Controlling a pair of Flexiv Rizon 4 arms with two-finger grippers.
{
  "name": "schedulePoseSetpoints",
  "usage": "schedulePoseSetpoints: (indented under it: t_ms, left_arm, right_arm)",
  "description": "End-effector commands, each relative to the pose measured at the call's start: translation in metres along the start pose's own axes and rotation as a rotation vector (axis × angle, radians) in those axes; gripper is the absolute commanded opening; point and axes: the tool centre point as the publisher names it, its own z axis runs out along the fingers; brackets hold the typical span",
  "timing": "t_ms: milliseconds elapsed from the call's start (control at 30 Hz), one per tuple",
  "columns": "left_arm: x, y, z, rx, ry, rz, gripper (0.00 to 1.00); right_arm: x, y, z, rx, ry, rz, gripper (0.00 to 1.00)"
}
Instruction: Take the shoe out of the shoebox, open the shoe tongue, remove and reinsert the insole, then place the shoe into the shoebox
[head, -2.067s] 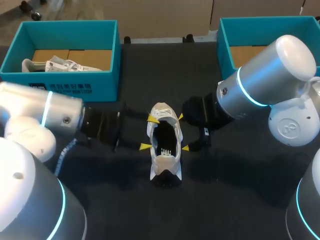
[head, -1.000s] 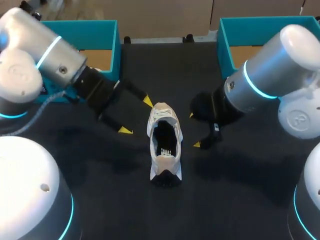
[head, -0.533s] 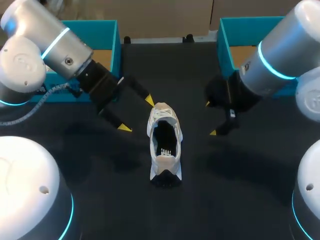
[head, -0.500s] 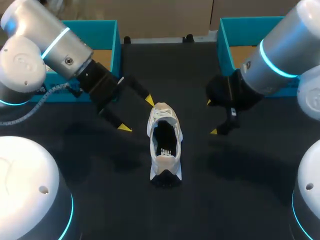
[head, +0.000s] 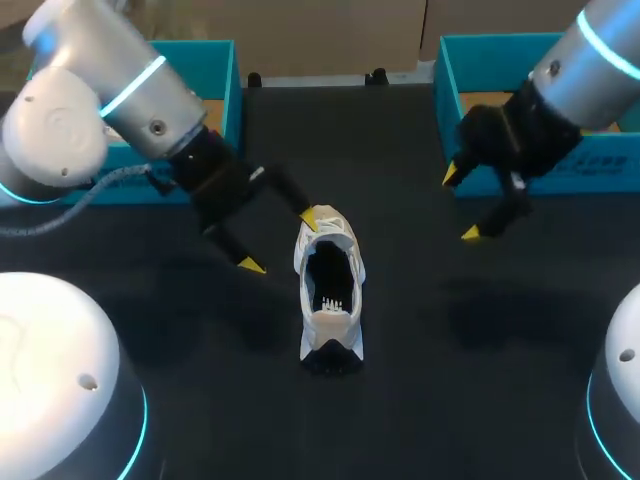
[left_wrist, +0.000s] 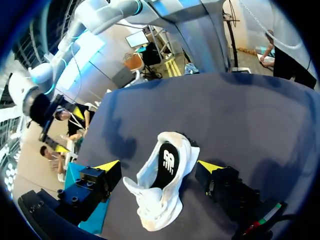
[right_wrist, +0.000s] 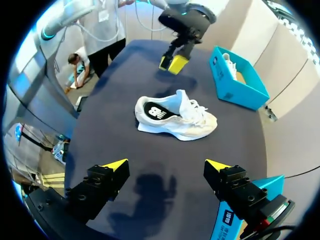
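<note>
Shoe (head: 330, 285) resting upright mid-counter (head: 450, 390) in the head view, its opening facing up, with the left shoebox (head: 228, 80) and right shoebox (head: 446, 90) at the far corners. The left hand (head: 281, 240) is spread open, one yellow tip right at the shoe's far end. The right hand (head: 460, 204) hangs open and empty near the right shoebox. In the left wrist view the shoe lies ahead between wide-apart fingers (left_wrist: 107, 166), ungripped. In the right wrist view the fingers (right_wrist: 115, 164) are also spread, with the shoe well ahead.
</note>
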Motion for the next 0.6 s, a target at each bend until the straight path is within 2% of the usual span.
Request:
schedulePoseSetpoints:
  t_ms: [33,233,600]
  left_arm:
    - [-0.014,-0.001,0.012,-0.029,0.061,0.003,1.00]
    - [-0.019,-0.005,0.020,-0.039,0.149,0.029,1.00]
    - [-0.020,0.007,0.026,0.002,0.378,0.077,1.00]
  right_arm:
    - [0.009,-0.005,-0.007,-0.008,-0.013,-0.003,1.00]
    - [0.009,-0.005,-0.007,-0.008,-0.013,-0.003,1.00]
    - [0.009,-0.005,-0.007,-0.008,-0.013,-0.003,1.00]
